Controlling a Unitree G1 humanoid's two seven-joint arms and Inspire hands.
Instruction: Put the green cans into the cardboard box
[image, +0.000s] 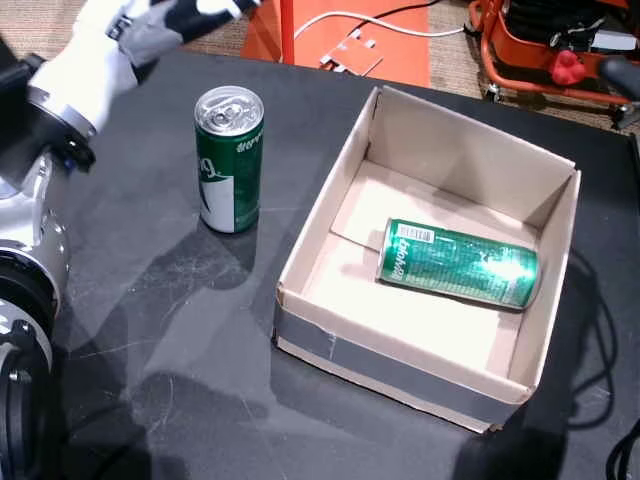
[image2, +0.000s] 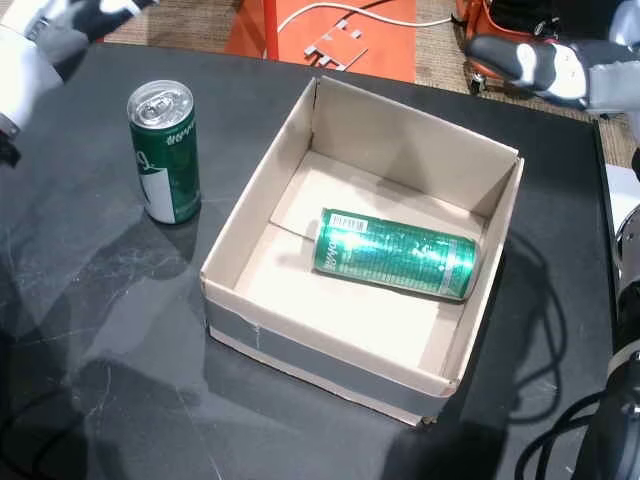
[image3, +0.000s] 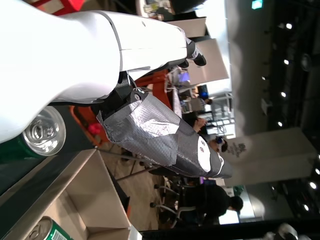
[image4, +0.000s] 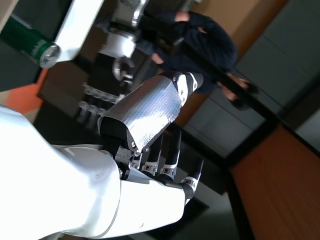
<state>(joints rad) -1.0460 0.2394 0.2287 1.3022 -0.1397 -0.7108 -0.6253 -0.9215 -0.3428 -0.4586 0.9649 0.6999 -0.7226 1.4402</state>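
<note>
A: Head views: where are the cans found?

B: One green can lies inside the cardboard box; the upright can stands just beside it on the dark table.

A: And the hands?

B: The left hand and right hand are seen spread, nothing held. Thin, slippery, dentable walls are expected; a mid-body grasp is advised

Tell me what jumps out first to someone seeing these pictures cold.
The open cardboard box on the dark table draws the eye, with one green can lying on its side inside it. A second green can stands upright on the table, outside the box, on the robot's left. Both hands are raised clear of the cans: the left hand and right hand hold nothing.
</note>
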